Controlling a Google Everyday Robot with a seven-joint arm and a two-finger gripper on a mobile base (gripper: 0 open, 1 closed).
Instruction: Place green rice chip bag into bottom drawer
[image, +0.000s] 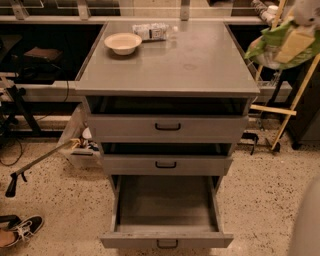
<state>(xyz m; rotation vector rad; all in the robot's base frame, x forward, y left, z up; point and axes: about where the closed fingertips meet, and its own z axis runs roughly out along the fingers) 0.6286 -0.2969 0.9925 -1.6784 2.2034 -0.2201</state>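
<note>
The green rice chip bag (270, 46) hangs in the air at the upper right, just past the cabinet top's right edge. My gripper (294, 44) is shut on it, its pale yellow fingers (291, 45) pressed against the crinkled green foil. The bottom drawer (166, 241) is pulled open below the other two drawers, its grey inside bare, its small black handle facing the front. The bag is well above the drawer and to its right.
A cream bowl (123, 42) and a clear plastic water bottle (153, 31) lie at the back of the cabinet top (190, 65). The two upper drawers are closed. A wooden easel (280, 110) stands to the right. A grabber stick (40, 161), a bin and a shoe (20, 231) lie to the left.
</note>
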